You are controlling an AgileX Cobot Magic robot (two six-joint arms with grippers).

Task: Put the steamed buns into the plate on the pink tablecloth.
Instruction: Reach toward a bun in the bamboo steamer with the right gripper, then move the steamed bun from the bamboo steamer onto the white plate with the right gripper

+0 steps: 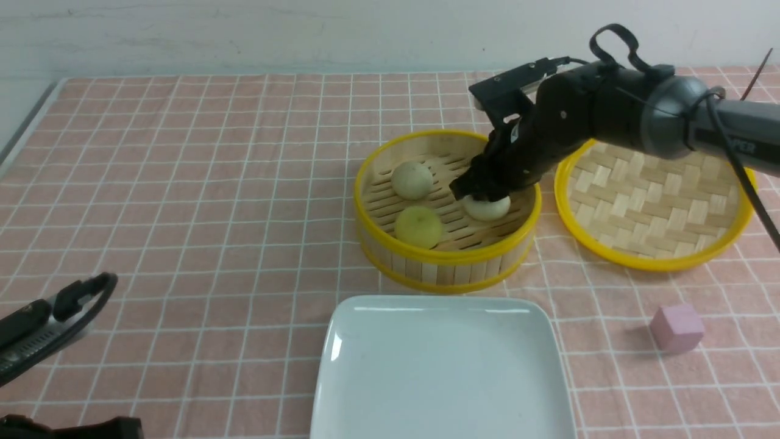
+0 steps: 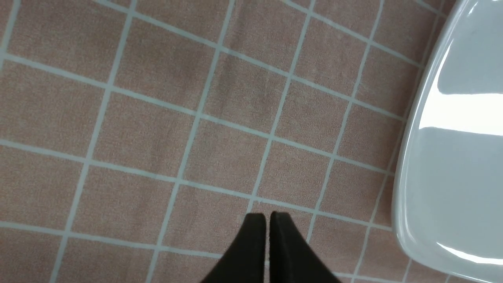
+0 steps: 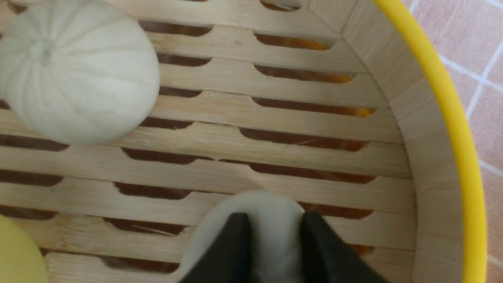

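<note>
Three steamed buns lie in a round bamboo steamer (image 1: 448, 256): a pale one (image 1: 412, 180) at the back, a yellow one (image 1: 418, 226) in front, and a white one (image 1: 487, 208) on the right. My right gripper (image 3: 273, 218) reaches down into the steamer and is closing on the white bun (image 3: 255, 208), one finger at each side; the bun still rests on the slats. The white square plate (image 1: 445, 366) lies bare on the pink tablecloth (image 1: 183, 183) in front of the steamer. My left gripper (image 2: 268, 216) hangs shut over the cloth beside the plate's rim (image 2: 408, 196), holding nothing.
The steamer's woven lid (image 1: 655, 201) lies flat to the right of the steamer, partly under my right arm. A small pink cube (image 1: 676, 328) sits on the cloth right of the plate. The steamer's yellow rim (image 3: 452, 118) stands close to the right gripper.
</note>
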